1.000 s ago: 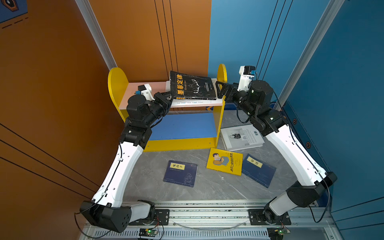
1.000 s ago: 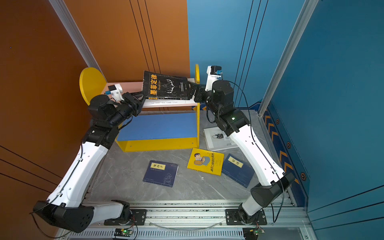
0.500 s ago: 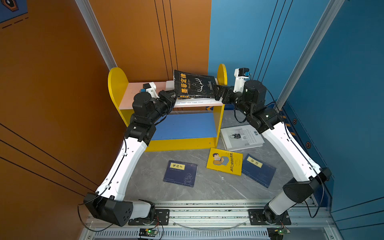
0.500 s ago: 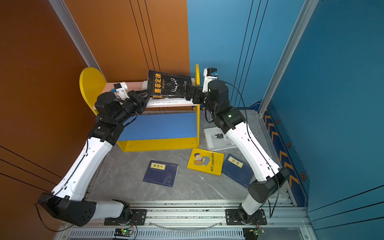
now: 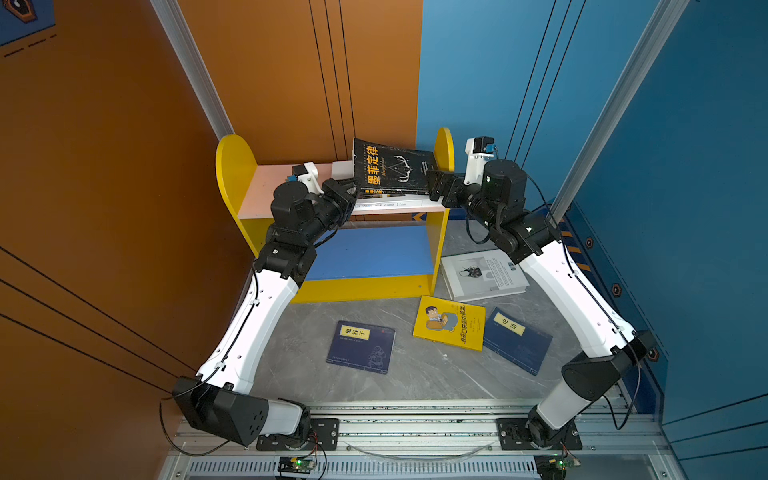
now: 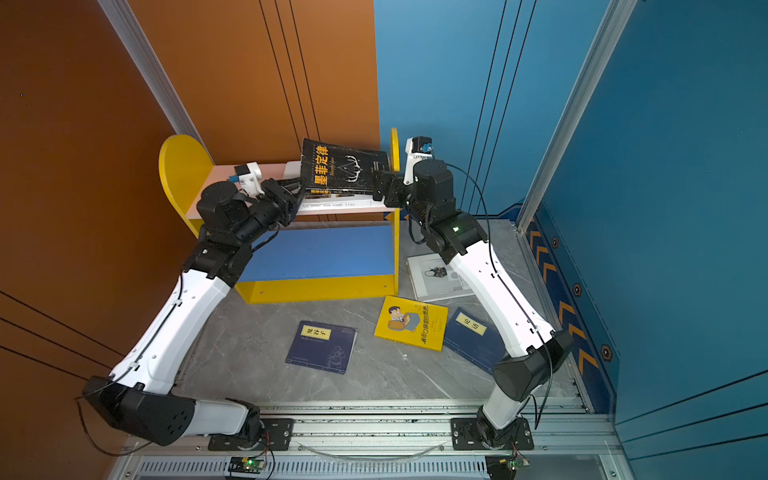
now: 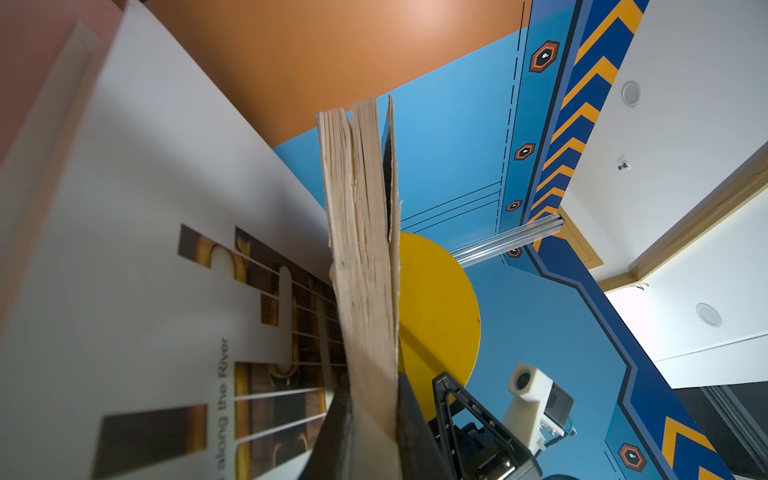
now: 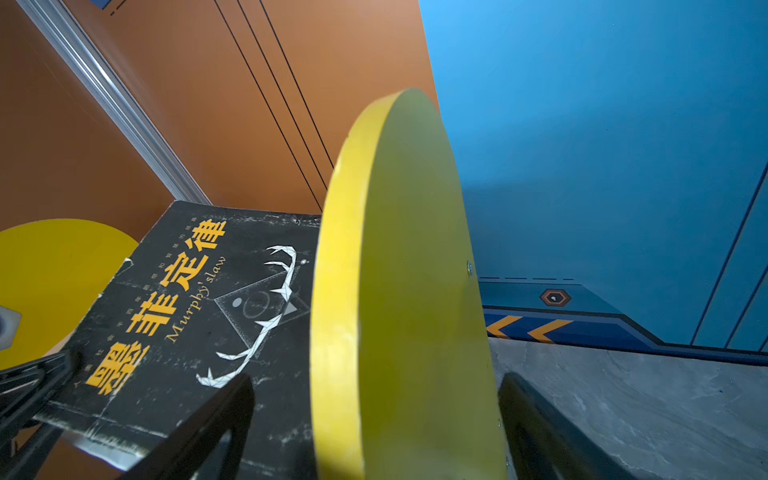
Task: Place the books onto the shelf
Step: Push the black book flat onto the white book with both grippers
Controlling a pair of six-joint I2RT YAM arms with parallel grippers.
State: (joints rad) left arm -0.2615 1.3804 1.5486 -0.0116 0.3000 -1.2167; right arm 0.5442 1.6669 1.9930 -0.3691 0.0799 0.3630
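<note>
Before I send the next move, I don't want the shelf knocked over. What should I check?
1. Left gripper holds black book: ok, shut on its edge.
2. Right gripper empty: ok, open.
3. Right gripper clear of shelf: not ok, its jaws straddle the right side panel.
4. Black book seated: not ok, tilted above the white book on the upper board.
5. Black book touching that panel: cannot tell.
6. All books shelved: not ok; navy book, yellow book, second navy book and grey book lie on the table.
</note>
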